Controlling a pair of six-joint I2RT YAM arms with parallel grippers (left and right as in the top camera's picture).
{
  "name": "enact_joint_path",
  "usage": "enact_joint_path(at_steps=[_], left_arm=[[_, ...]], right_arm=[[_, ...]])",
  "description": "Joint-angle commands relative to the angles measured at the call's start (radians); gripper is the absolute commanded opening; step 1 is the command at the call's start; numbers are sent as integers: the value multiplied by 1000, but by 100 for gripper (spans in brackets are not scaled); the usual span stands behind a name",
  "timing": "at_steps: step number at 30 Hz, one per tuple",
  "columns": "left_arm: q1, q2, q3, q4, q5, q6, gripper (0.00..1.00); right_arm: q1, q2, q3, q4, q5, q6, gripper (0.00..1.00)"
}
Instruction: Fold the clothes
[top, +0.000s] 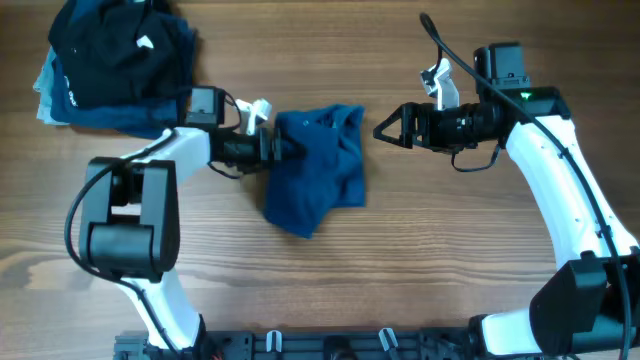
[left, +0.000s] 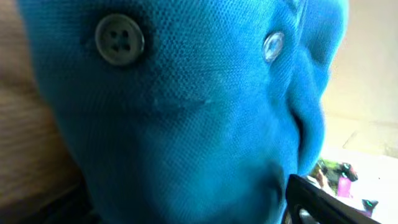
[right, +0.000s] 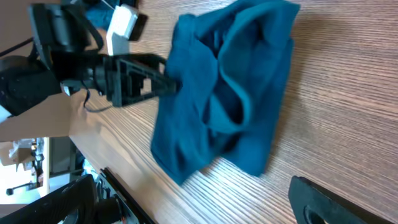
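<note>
The clothes (top: 318, 168) are one mid-blue garment, crumpled in a heap at the table's middle. My left gripper (top: 283, 150) is at the heap's left edge, with its fingers at the cloth and open. In the left wrist view the blue cloth (left: 186, 106) fills the frame, with two buttons showing and one black finger (left: 314, 199) at the lower right. My right gripper (top: 384, 131) is open and empty, just right of the heap and not touching it. The right wrist view shows the garment (right: 230, 93) and the left gripper (right: 163, 84) open at its edge.
A pile of navy and black folded garments (top: 112, 62) lies at the far left corner, over a pale blue piece. The wooden table (top: 430, 250) is bare at the front and right. A black rail (top: 330, 345) runs along the front edge.
</note>
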Motion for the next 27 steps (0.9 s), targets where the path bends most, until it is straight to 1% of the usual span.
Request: enact_joint_path(at_steps=[1, 2, 4, 8, 9, 10, 12, 16, 20, 21, 22, 23, 24, 25, 26, 27], left_arm=[[-38, 41, -20, -36, 43, 5, 88], [-42, 41, -20, -23, 12, -4, 90], [-40, 41, -20, 19, -83, -67, 91], [-39, 41, -20, 37, -172, -80, 93], [-37, 41, -20, 37, -270, -116, 93], [-30, 41, -20, 38, -339, -143, 93], [-11, 41, -20, 43, -344, -145, 94], [6, 41, -20, 44, -341, -132, 93], [-44, 45, -21, 47, -341, -130, 78], [-64, 45, -20, 56, -341, -130, 77], [-79, 45, -20, 66, -340, -130, 77], [-90, 45, -20, 74, -340, -130, 77], [-101, 45, -20, 81, -340, -130, 77], [-109, 45, -20, 83, -336, -130, 78], [-114, 45, -20, 83, -331, -134, 82], [-116, 45, -21, 83, -322, -134, 83]], right_arm=[[2, 15, 3, 1, 13, -23, 99], [2, 15, 3, 3, 13, -24, 99], [2, 15, 3, 3, 13, -24, 100], [2, 15, 3, 10, 38, -24, 100], [2, 15, 3, 9, 66, -24, 100], [2, 15, 3, 8, 85, -24, 100], [2, 15, 3, 10, 109, -23, 100], [2, 15, 3, 44, 134, 10, 99], [2, 15, 3, 90, 155, 75, 99], [2, 15, 3, 90, 190, 96, 98], [2, 15, 3, 90, 249, 114, 89], [2, 15, 3, 89, 332, 139, 76], [2, 18, 3, 89, 416, 172, 51], [2, 25, 3, 93, 470, 196, 21], [3, 38, 3, 103, 473, 196, 4], [4, 57, 3, 114, 468, 196, 4]])
